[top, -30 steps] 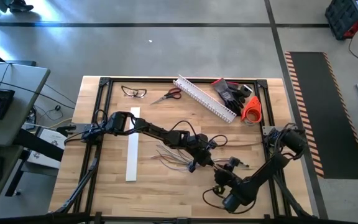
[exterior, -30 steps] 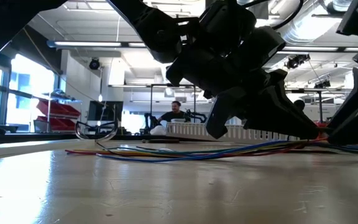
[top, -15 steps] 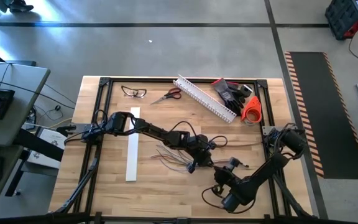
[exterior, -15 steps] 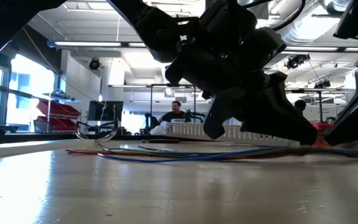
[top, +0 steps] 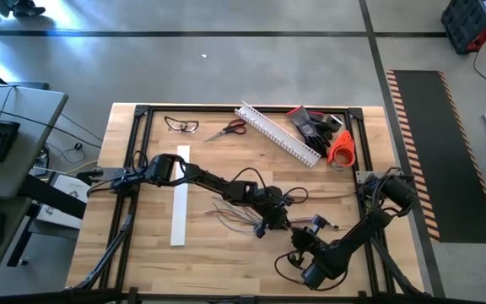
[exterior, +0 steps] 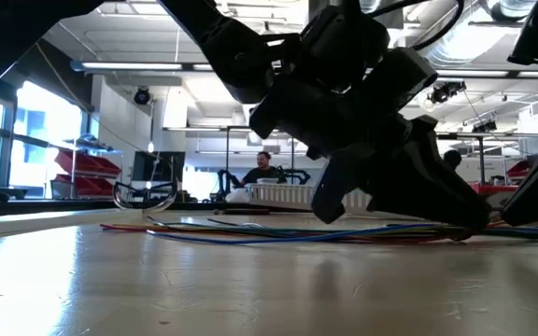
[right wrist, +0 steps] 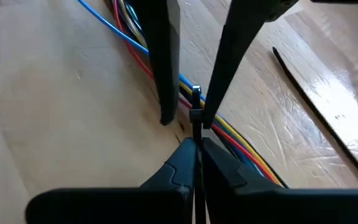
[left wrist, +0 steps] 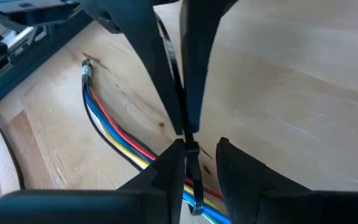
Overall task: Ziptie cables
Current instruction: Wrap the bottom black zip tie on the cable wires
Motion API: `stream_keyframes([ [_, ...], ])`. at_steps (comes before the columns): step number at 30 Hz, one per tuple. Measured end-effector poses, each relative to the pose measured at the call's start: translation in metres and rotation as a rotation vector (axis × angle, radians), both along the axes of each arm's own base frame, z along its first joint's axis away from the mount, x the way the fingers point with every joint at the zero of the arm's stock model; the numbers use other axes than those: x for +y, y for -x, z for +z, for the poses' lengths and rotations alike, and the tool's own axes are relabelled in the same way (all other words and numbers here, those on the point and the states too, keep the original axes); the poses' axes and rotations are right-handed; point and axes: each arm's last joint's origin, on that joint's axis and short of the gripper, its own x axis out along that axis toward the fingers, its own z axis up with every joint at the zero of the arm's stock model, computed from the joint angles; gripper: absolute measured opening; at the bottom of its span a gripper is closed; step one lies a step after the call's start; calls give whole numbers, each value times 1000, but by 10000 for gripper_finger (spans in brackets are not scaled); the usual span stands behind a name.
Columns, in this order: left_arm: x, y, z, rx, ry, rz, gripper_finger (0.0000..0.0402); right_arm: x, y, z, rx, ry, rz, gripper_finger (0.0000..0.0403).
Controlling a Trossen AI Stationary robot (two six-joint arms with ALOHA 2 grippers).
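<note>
Cables (right wrist: 229, 134) lie on the wooden table (top: 142, 253) in front of you, toward the right of its middle, with a ziptie (right wrist: 195, 115) already wrapped around the coloured bundle. You can see in the right wrist view that the right gripper (right wrist: 194, 146) has its fingers pressed together on the tail of this ziptie, just beside the wires. Opposite it, the left gripper (left wrist: 194, 152) reaches in from the other side; its fingers stand a little apart around the same strip, and I cannot tell if they really pinch it or only frame it. In the high view both grippers meet at one place, and the loose ends of the wires fan out to the left of them.

My judgement: the loop is made and closed around the bundle, so what is left is to pull it tight. One spare ziptie (right wrist: 312, 102) lies near on the wood.

Farther away, at the back edge of the table, you have the white slotted channel (top: 277, 135), the scissors (top: 226, 129) and the safety glasses (top: 181, 125), all well apart from the work.
</note>
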Motion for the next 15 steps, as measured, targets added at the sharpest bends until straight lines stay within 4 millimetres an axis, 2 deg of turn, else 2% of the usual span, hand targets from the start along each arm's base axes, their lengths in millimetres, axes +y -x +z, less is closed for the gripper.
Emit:
stream_keyframes([
  [15, -2, -1, 0, -16, -1, 1, 12, 1, 0, 0, 0, -6, 1, 0],
])
